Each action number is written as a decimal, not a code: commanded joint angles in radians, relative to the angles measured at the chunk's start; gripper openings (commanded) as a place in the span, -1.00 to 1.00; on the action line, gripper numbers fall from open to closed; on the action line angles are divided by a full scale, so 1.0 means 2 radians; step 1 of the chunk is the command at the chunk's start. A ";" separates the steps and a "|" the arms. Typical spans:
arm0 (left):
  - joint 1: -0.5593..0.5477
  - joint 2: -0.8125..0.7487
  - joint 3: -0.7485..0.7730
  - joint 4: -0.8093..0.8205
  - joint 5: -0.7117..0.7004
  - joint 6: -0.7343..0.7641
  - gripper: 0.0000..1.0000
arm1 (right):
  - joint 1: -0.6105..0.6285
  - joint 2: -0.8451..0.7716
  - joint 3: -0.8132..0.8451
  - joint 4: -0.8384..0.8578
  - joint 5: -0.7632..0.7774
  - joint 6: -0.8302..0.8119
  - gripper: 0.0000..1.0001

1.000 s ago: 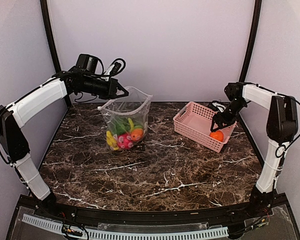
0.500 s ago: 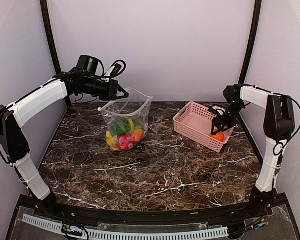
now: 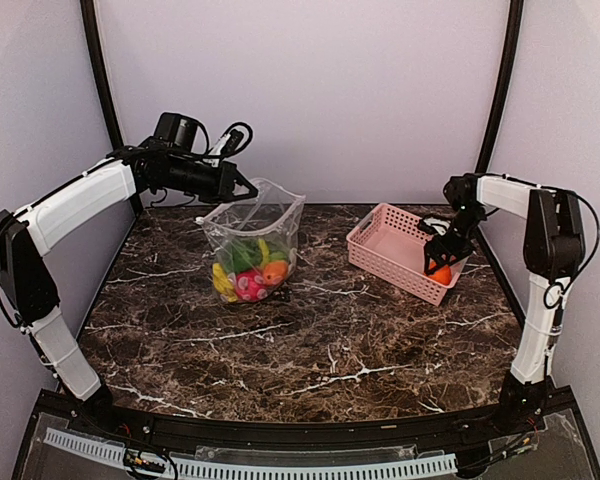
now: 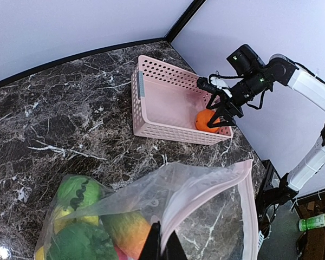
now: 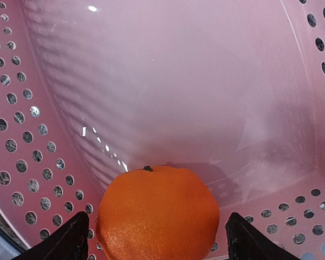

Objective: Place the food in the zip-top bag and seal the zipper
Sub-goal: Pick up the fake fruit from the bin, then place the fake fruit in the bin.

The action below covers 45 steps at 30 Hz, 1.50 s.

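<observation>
The clear zip-top bag stands open at the back left of the table. It holds toy food: yellow, green, red-pink and orange pieces, also seen in the left wrist view. My left gripper is shut on the bag's pinkish zipper strip and holds the mouth up; its fingertips pinch the strip. A toy orange lies in the near right corner of the pink basket. My right gripper is open with its fingers either side of the orange, not closed on it.
The pink basket stands at the back right, close to the right wall; only the orange shows inside it. Black frame posts stand at the back corners. Dark marble table lies between bag and basket.
My right gripper has come down into the basket and now straddles the orange. The left arm and the bag have stayed almost still.
</observation>
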<state>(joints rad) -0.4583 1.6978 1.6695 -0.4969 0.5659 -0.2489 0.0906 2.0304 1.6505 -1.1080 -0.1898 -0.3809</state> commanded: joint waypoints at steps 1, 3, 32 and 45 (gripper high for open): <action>-0.002 -0.013 -0.013 0.002 0.004 0.002 -0.98 | -0.003 0.012 -0.005 0.003 0.011 -0.003 0.70; -0.002 -0.014 -0.014 0.002 0.003 0.002 -0.99 | -0.003 0.013 -0.005 0.001 0.014 -0.005 0.70; -0.002 -0.013 -0.025 0.021 0.010 -0.010 -0.98 | 0.007 0.017 0.074 0.047 -0.052 -0.004 0.30; -0.002 -0.018 -0.020 0.012 0.005 -0.009 -0.99 | 0.036 0.110 0.166 0.066 -0.052 0.007 0.38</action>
<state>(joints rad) -0.4583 1.6978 1.6314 -0.4648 0.5686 -0.2649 0.1543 2.2066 1.9675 -0.9859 -0.2935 -0.3748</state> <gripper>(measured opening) 0.011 0.688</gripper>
